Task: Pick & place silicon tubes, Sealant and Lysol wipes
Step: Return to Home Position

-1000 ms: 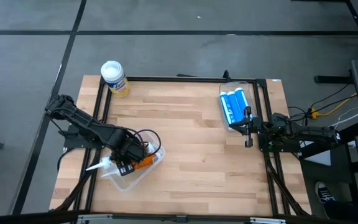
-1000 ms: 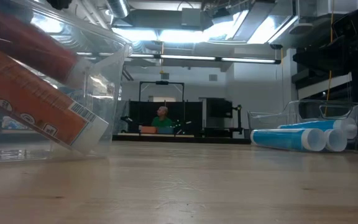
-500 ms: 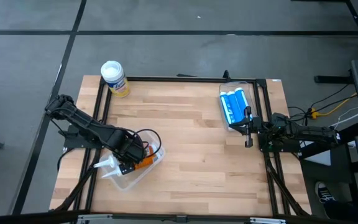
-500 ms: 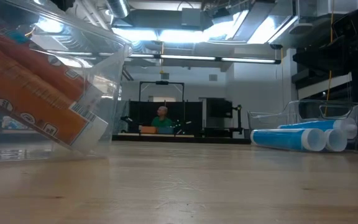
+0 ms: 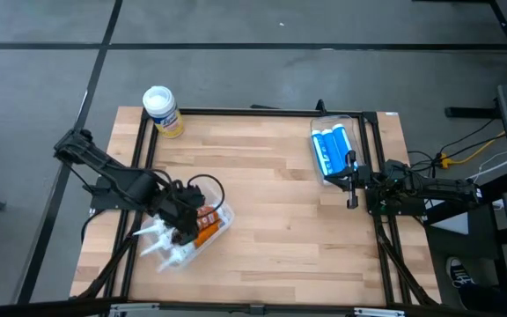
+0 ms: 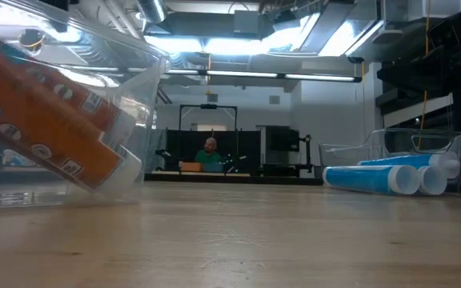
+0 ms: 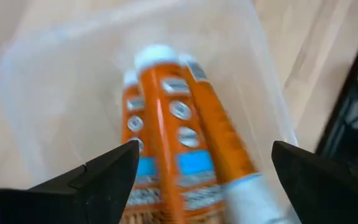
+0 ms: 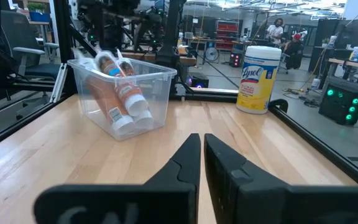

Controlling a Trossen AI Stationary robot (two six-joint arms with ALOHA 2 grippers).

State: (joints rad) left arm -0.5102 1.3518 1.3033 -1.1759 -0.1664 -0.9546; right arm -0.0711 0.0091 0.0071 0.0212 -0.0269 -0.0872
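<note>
Two grippers are showing from above: the left gripper [image 5: 182, 229] is hanging over the clear bin [image 5: 225, 219] of orange tubes [image 5: 203, 234] on the surface's [image 5: 271, 220] left side, the right gripper [image 5: 350, 183] is waiting beside the blue tubes [image 5: 331, 151], and the wipes [image 5: 161, 110] are standing at a left corner, well apart from the bin. At surface level, we are seeing a person [image 6: 208, 156] far behind. Our left wrist is showing fingers [image 7: 114, 171] spread wide, released. Our right wrist is showing fingers [image 8: 185, 165] clenched, empty.

Grey floor [image 5: 236, 35], bright ceiling lights [image 6: 318, 78]
</note>
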